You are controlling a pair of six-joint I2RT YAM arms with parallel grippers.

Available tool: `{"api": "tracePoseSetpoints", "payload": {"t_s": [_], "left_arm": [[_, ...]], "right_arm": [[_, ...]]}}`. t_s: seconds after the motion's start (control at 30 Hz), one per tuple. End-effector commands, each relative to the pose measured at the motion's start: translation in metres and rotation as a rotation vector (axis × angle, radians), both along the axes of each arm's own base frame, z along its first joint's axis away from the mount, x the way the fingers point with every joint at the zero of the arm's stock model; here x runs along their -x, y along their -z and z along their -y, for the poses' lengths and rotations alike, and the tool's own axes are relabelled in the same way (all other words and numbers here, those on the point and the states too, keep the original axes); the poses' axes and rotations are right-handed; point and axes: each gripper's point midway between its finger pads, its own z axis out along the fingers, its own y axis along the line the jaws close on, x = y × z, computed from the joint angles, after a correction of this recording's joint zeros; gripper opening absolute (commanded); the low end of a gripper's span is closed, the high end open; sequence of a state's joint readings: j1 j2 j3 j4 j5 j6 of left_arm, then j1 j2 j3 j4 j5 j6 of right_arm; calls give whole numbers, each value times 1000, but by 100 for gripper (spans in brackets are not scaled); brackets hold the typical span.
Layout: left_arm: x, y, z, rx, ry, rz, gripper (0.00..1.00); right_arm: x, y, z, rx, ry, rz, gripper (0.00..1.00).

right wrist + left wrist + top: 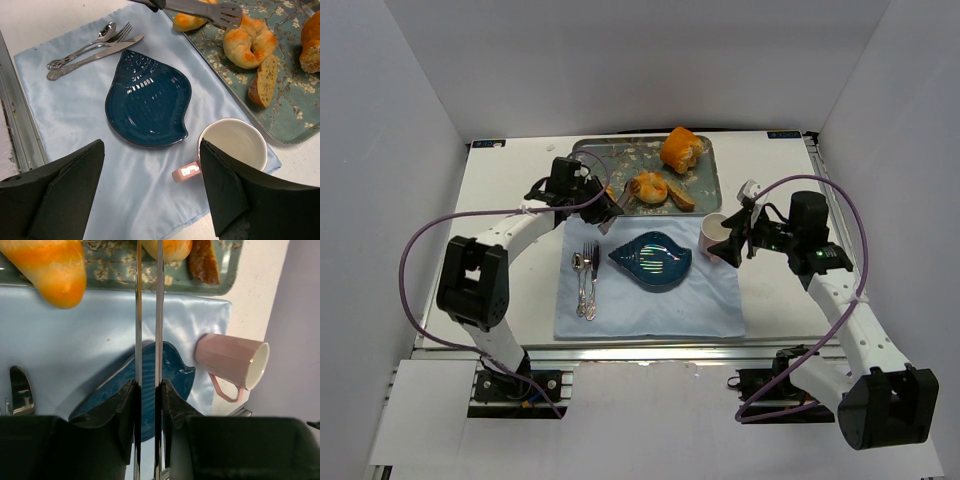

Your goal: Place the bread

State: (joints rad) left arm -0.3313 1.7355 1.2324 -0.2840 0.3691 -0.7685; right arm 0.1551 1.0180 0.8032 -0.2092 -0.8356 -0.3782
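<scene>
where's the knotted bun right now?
In the top view, the knotted bun lies on the patterned tray, at its near edge, beside a bread slice, just beyond the blue plate.

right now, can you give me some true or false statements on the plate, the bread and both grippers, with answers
1. The blue plate holds nothing. True.
2. The bread lies on the plate. False: it lies on the tray.
3. The left gripper is shut on the tongs. True.
4. The right gripper grips the pink cup. False: it is open and the cup is not clamped.
5. The cutlery lies on the tray. False: it lies on the light blue cloth, beside the plate.
</scene>
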Motion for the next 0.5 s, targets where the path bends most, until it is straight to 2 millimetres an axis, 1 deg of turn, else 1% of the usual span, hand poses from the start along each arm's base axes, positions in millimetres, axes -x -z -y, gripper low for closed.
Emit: {"api": "tracePoseSetpoints", "payload": {"t_s": [0.0,0.03,0.1,0.13,0.23,0.3,0.33,0.37,0.43,0.47], "left_arm": [[2,-63,4,70,11,164,0],[4,-73,3,77,12,185,0],[8,-80,2,80,10,196,0],[11,-89,0,83,10,211,0],[18,-99,-3,81,8,221,0],[23,-102,-5,77,8,219,0],[28,-104,-7,75,12,211,0],[31,-106,-7,74,13,205,0],[37,-113,-10,66,9,198,0],[41,-120,-13,63,8,206,0]], "right_arm": [[5,-9,0,-9,-20,37,81],[6,-8,0,-7,-25,34,81],[10,-9,0,-7,-34,36,81],[10,-12,0,-3,-40,49,81],[16,-15,1,9,-58,60,81],[16,-23,1,19,-59,79,81],[19,-21,3,39,-64,77,80],[16,-28,5,49,-53,97,80],[16,-31,8,64,-37,100,80],[16,-36,9,71,-29,119,80]]}}
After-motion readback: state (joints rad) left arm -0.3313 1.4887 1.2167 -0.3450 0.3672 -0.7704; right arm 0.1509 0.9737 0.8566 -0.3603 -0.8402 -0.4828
